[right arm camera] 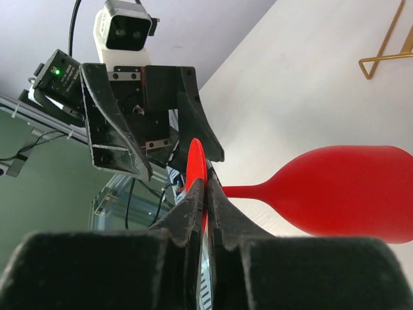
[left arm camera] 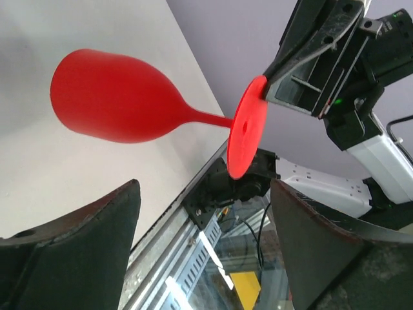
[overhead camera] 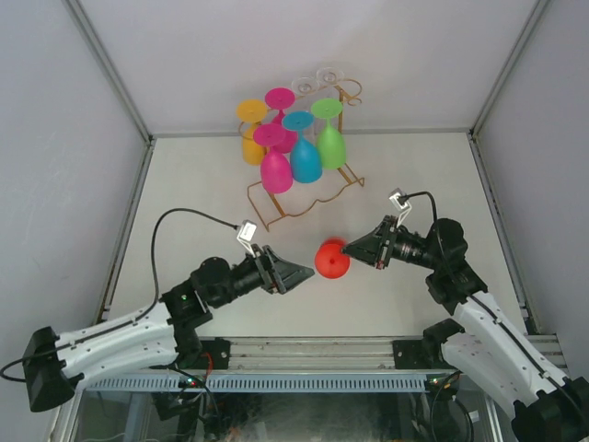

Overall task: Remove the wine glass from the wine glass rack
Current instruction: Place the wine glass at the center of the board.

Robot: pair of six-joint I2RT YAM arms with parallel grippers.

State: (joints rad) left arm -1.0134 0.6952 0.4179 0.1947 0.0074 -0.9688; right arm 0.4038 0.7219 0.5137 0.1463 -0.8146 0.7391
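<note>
1. The right gripper (right arm camera: 205, 194) is holding the red wine glass (overhead camera: 331, 261) above the table (overhead camera: 198, 184), its two fingers pressed together on the edge of the round foot (left arm camera: 248, 126).
2. The glass is hanging off the wine glass rack (overhead camera: 296, 204) and well apart from it, in the open space between the two arms. Five coloured glasses (overhead camera: 305, 147) are hanging bowl-down from the rack's top rails at the far side.
3. The glass's long axis is running crosswise to the right gripper's fingers: foot in the grip, then the stem (left arm camera: 208, 118), with the bowl (left arm camera: 113, 97) pointing down toward the table.
4. The left gripper (left arm camera: 203, 187) is facing the glass with its jaws standing wide apart, touching nothing. From its wrist view the glass is lying crosswise ahead of the gap, bowl to one side and foot to the other.
5. The right arm is plainly the one in contact. The left is near but is gripping nothing, so any hand-over would seem to depend on those open jaws coming round the bowl or stem, squarely across that axis.
</note>
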